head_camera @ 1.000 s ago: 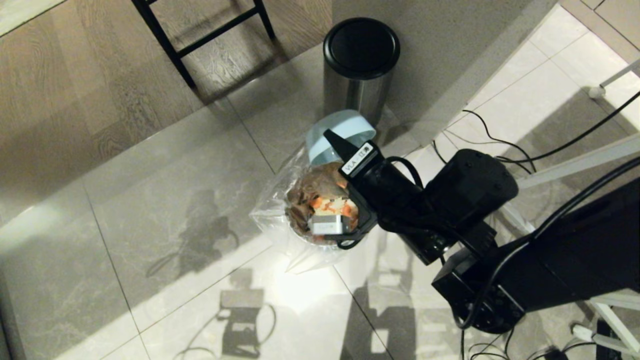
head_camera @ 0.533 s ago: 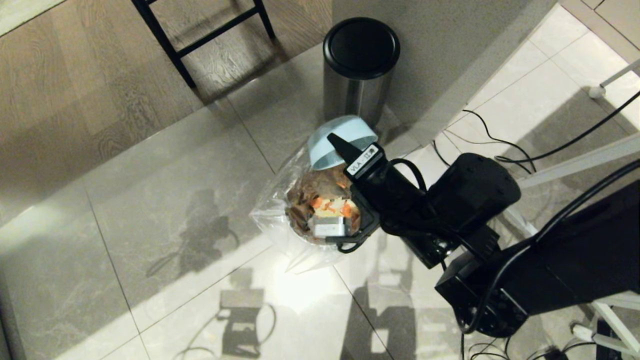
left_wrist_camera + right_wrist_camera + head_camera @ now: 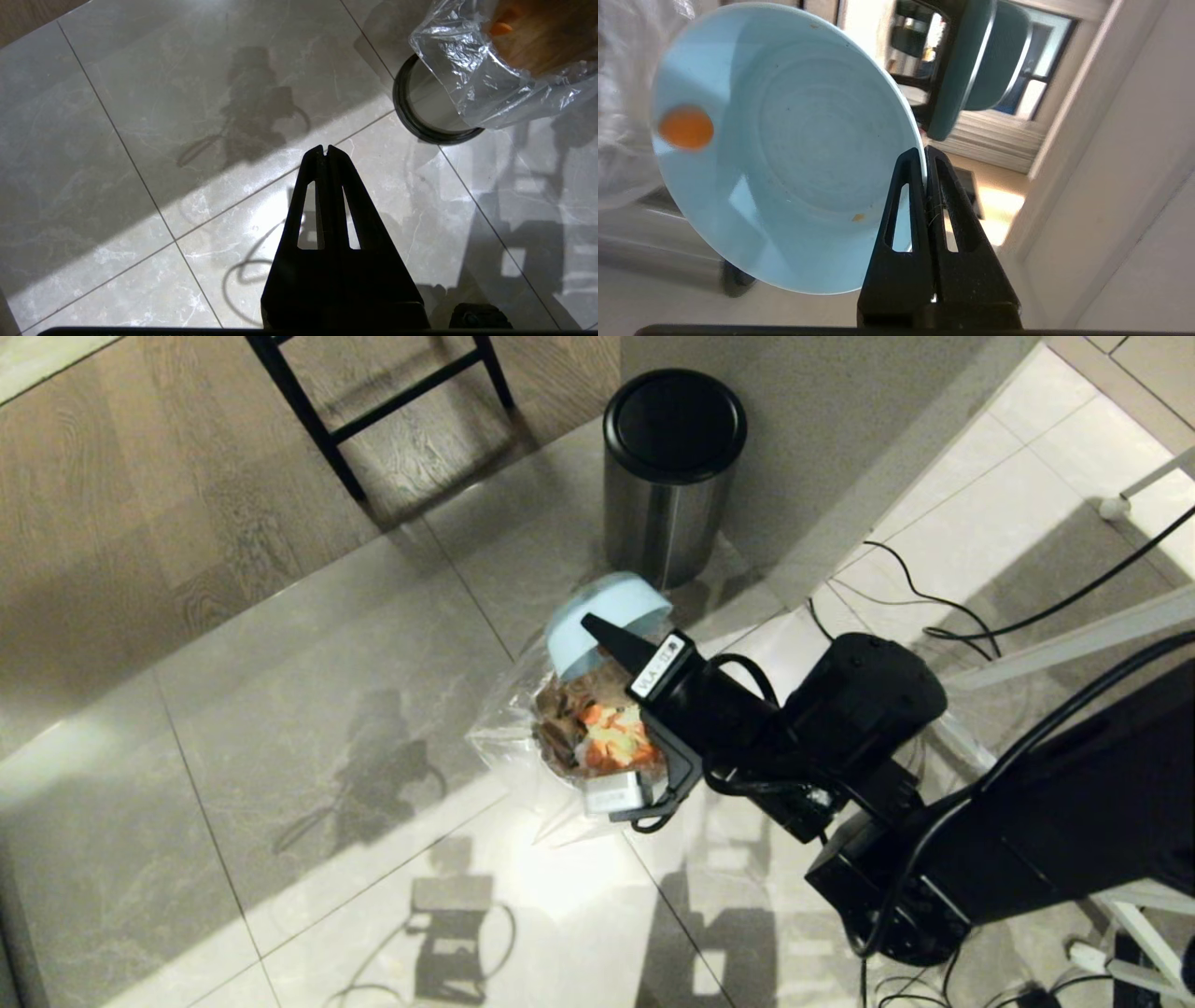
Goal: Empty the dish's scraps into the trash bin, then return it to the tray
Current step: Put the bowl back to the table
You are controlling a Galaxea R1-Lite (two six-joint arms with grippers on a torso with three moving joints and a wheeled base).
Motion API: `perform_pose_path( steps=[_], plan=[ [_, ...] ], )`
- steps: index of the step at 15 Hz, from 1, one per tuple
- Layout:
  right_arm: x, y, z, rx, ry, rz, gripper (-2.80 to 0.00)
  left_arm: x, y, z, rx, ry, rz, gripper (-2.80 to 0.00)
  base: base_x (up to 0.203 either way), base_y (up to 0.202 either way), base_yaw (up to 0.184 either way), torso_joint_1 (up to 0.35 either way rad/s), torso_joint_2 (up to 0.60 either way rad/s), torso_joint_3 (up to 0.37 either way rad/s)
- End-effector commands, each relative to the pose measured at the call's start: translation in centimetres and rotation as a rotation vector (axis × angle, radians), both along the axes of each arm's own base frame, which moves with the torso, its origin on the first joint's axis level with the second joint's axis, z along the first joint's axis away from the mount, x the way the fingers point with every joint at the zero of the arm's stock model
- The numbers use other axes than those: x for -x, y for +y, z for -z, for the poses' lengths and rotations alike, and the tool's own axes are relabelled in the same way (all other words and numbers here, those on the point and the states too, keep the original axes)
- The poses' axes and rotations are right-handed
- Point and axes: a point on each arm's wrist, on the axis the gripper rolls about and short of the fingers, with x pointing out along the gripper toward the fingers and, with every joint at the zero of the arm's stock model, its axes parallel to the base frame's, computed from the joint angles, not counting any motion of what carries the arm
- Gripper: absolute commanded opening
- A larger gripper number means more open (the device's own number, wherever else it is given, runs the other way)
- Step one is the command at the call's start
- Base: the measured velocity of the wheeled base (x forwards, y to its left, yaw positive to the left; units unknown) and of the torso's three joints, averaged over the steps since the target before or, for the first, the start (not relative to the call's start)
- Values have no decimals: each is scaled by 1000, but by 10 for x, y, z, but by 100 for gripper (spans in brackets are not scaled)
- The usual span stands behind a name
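Pale-blue dish (image 3: 602, 621) upended over trash bin (image 3: 597, 737), rim pinched in right hand (image 3: 607, 637)

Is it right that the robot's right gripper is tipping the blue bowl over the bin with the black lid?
Not quite. The right gripper is tipping the blue bowl, but over the open bin with the clear plastic bag, where the scraps already lie. The bin with the black lid stands closed farther back. The head view shows it.
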Motion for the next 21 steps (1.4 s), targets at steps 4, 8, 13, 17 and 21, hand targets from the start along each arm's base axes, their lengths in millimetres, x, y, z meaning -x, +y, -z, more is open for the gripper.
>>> perform_pose_path(
  steps=[4, 8, 13, 17, 21],
  plan=[
    [3, 4, 6, 128, -148, -64, -280, 0, 0, 0, 1, 0, 0, -280, 0, 0, 0, 0, 0, 0],
    [4, 5, 7, 133, -151, -60, -280, 0, 0, 0, 1, 1, 0, -280, 0, 0, 0, 0, 0, 0],
    [5, 2, -2, 86, -131, -15, -280, 0, 0, 0, 1, 1, 0, -280, 0, 0, 0, 0, 0, 0],
    [6, 1, -3, 84, -132, -17, -280, 0, 0, 0, 1, -1, 0, -280, 0, 0, 0, 0, 0, 0],
    [6, 1, -4, 61, -105, -28, -280, 0, 0, 0, 1, 1, 0, -280, 0, 0, 0, 0, 0, 0]
  ],
)
